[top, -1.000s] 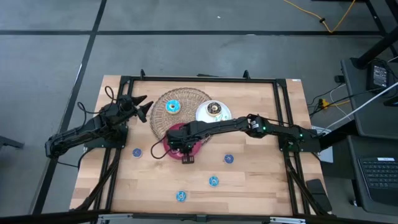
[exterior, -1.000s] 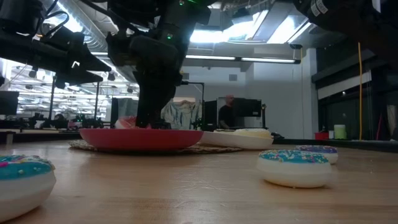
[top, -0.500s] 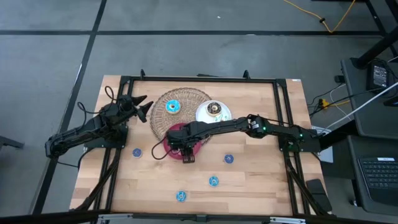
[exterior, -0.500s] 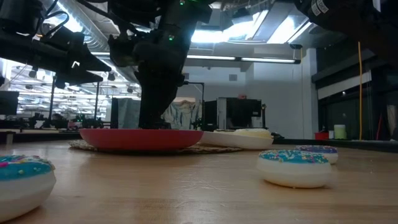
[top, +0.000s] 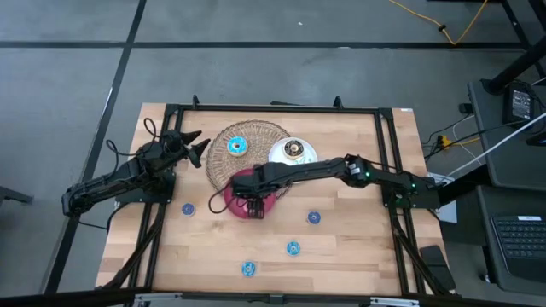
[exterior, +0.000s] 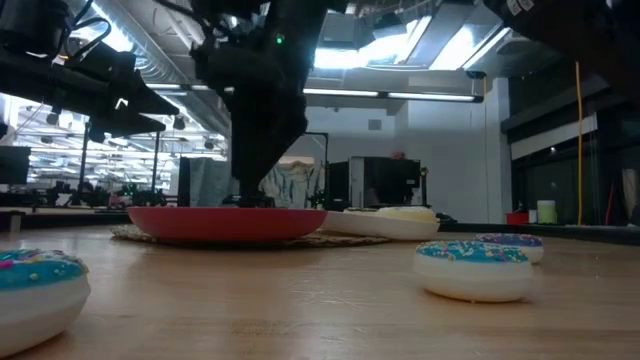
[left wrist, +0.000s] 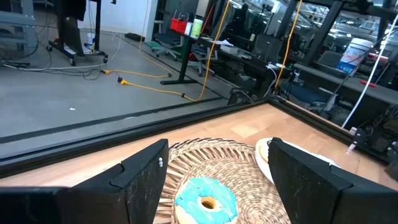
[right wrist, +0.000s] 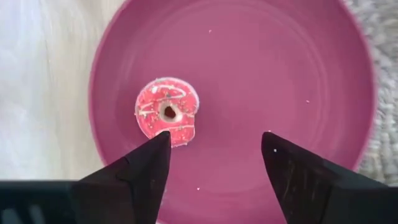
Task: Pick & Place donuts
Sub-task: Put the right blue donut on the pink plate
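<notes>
Lying: red donut (right wrist: 168, 112) flat in the red plate (right wrist: 298, 74), hole up, toward one side of the plate floor, clear of the rim.
Right gripper (right wrist: 214, 165): poised over the red plate, fingers (right wrist: 146, 165) spread apart, holding nothing; one fingertip overlaps the donut's edge in the wrist view, contact cannot be told.
Right arm: reaching across the table from the right side, gripper (top: 253, 203) above the plate's near half.
Red plate, place: mid-table (top: 241, 181), overlapping the near edge of the wicker mat (top: 256, 135).
Cyan donut (top: 237, 146): flat on the mat, hole up.
Brown donut (top: 294, 150): flat on the white plate (top: 280, 154), just right of the mat.
Blue donuts: four flat on bare wood, one left of the red plate (top: 188, 208), one right of it (top: 313, 217), two nearer the front edge (top: 293, 248) (top: 248, 269), all well apart.
Long axis: none, all rings round and lying flat.
Left gripper (left wrist: 217, 168): fingers wide apart, empty, off the table's surface near the left rear, facing the mat and cyan donut (left wrist: 205, 198).
Open room: bare wood along the front and right of the table (top: 358, 239); black frame rails along the edges.
Low view: red plate (exterior: 225, 222) on the mat with the right arm dropping into it, sprinkled donuts (exterior: 472, 268) in the foreground.
</notes>
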Motion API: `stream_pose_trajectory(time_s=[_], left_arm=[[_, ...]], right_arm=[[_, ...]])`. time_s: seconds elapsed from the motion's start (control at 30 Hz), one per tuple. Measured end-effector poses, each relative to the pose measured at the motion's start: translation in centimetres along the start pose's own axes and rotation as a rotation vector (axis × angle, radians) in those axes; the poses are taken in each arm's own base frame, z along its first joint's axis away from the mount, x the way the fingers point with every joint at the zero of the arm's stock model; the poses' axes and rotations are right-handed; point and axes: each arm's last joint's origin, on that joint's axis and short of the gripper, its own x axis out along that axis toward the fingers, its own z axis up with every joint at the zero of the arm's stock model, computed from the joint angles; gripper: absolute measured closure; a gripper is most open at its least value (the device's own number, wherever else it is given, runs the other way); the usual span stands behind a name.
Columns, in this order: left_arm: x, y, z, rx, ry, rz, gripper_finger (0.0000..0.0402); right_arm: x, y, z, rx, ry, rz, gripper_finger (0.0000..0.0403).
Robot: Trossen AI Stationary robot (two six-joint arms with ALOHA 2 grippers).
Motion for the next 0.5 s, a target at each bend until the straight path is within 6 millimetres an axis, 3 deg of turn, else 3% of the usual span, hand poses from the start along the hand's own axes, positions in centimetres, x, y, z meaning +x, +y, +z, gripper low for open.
stream_pose_trajectory(time_s=[0.5], left_arm=[[0.0, 0.0, 0.0, 0.0, 0.001, 0.0, 0.0135]], right_arm=[[-3.1, -0.2, 0.0, 0.444, -0.038, 0.02, 0.0165]])
